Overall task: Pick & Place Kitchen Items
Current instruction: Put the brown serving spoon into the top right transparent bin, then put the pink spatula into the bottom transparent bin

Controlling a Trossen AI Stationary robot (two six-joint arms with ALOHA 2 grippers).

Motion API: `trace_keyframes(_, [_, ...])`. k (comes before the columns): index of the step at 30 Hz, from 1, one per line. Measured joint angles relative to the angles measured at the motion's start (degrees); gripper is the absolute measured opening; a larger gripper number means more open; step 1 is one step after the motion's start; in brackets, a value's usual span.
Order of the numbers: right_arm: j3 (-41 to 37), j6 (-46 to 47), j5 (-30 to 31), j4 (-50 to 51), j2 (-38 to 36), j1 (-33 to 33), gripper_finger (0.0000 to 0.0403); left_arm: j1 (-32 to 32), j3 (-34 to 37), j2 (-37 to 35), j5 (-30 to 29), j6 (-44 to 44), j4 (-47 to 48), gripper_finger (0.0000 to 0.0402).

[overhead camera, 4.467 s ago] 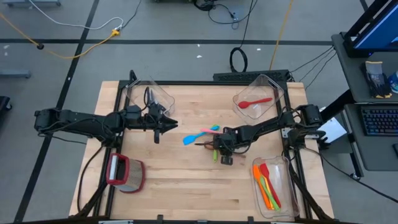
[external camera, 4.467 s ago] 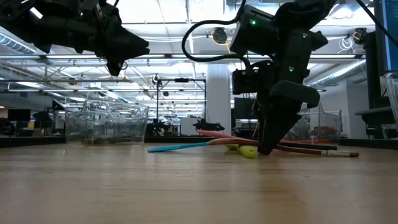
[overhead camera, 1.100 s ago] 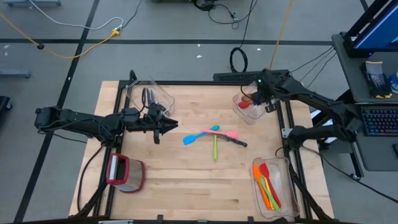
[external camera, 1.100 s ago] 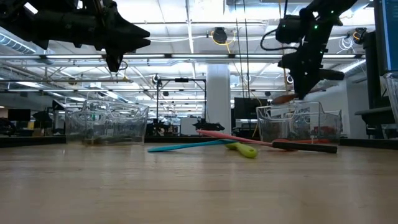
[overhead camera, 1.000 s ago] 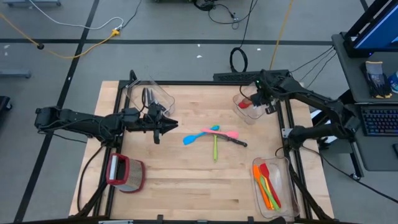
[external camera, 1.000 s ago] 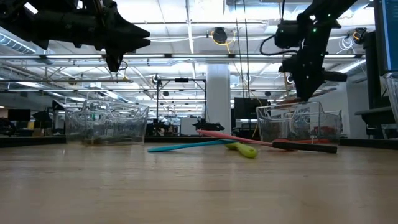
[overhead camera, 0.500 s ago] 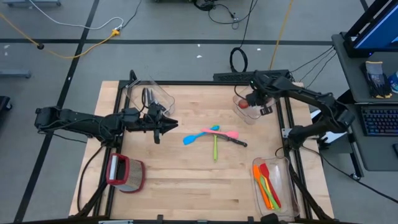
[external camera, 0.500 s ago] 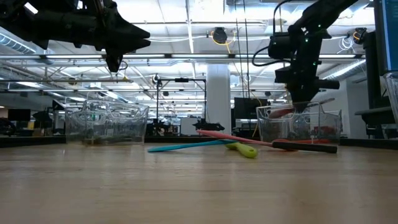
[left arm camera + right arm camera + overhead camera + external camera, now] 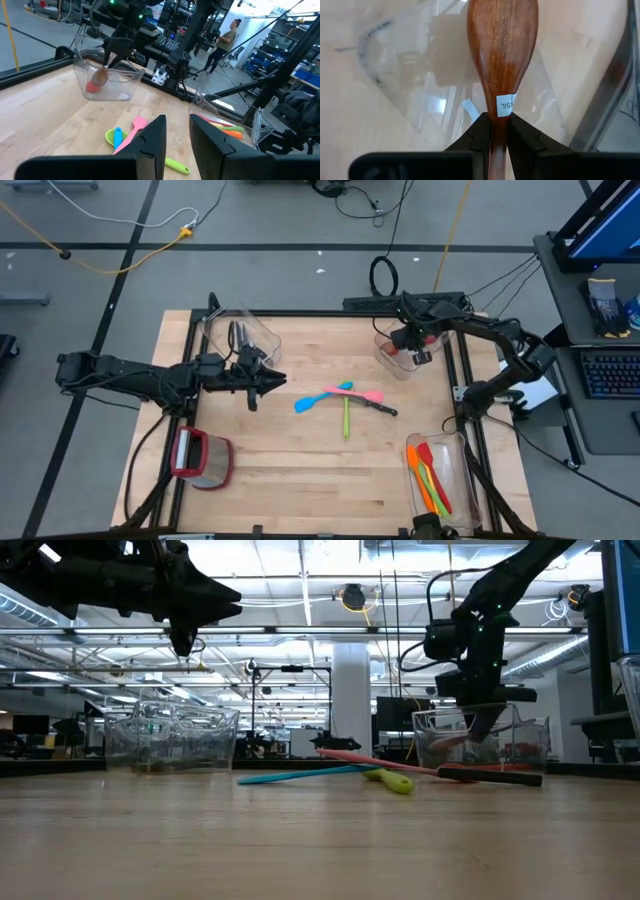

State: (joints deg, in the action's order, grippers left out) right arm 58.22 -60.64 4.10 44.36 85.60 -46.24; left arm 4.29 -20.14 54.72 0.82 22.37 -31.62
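My right gripper (image 9: 407, 340) is over the clear bin (image 9: 432, 320) at the table's far right and is shut on a brown wooden spoon (image 9: 502, 55) with a white label. A red spoon (image 9: 92, 86) lies in that bin. A pink spatula (image 9: 355, 393), a blue spoon (image 9: 312, 401), a green utensil (image 9: 347, 420) and a black-handled knife (image 9: 382, 408) lie flat in a heap at the table's middle. My left gripper (image 9: 272, 381) hovers left of the heap, its fingers a little apart and empty. My right gripper pinches the wooden spoon's handle just behind the bowl (image 9: 499, 120) between its two fingers. The fingers point down into the bin and lie along the handle. The bowl (image 9: 100, 77) hangs below the fingertips inside the bin's walls; whether it touches the bin's floor I cannot tell.
A clear bin with black-handled knives (image 9: 240, 335) stands at the far left. A clear bin with orange, red and green utensils (image 9: 430, 477) stands at the near right. A red-rimmed grey-brown container (image 9: 202, 458) lies at the near left. A person (image 9: 227, 37) stands in the room beyond the table.
My right gripper has moved up and from the table's middle to the far right bin, carrying the wooden spoon from the table into the bin. It has closed on the spoon.
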Motion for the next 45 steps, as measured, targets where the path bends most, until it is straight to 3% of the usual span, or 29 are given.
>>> trace_keyframes(6, [0.0,0.0,-5.7,-1.3,0.6,-1.4,0.0036,0.0,0.0,0.0,0.0,-0.4,0.1,0.0088])
trace_keyframes(15, [-2.2,-0.1,-8.6,-2.2,0.6,-2.9,0.0036,0.0,0.0,0.0,0.0,-0.6,0.1,0.0088])
trace_keyframes(35, [-2.9,4.5,-6.8,-3.7,0.6,-2.1,0.0068,0.0,0.0,0.0,0.1,-0.6,0.1,0.0088])
trace_keyframes(45, [-2.9,6.3,-2.2,-6.6,0.3,-2.1,0.0107,0.0,0.0,0.0,0.1,-0.8,0.1,0.0088])
